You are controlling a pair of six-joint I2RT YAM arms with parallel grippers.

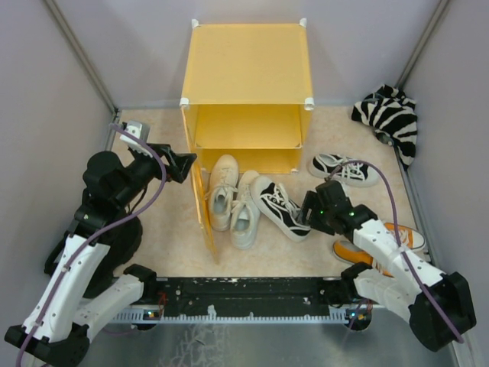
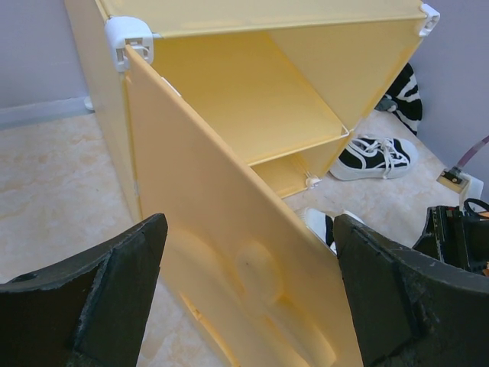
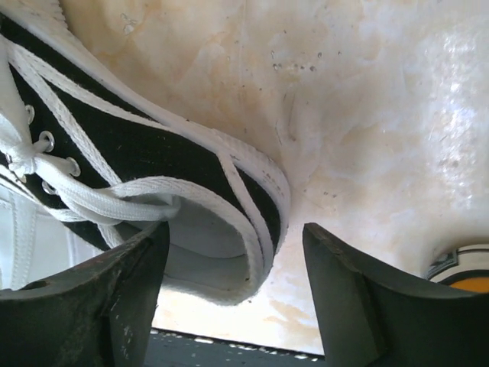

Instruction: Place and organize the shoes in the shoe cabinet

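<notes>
Right gripper jaws wide, astride heel of black canvas white-soled sneaker, on tabletop at 6 o'clock of yellow-orange plastic cube cabinet. Step, likely: grasping this shoe. Next: close on heel collar, lift toward 12 o'clock.

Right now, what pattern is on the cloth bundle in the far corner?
The cloth bundle has black-and-white zebra stripes, clearest in the top external view.

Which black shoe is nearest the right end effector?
The black shoe beside the white pair, its heel at the right end effector; the other black shoe lies farther back.
</notes>
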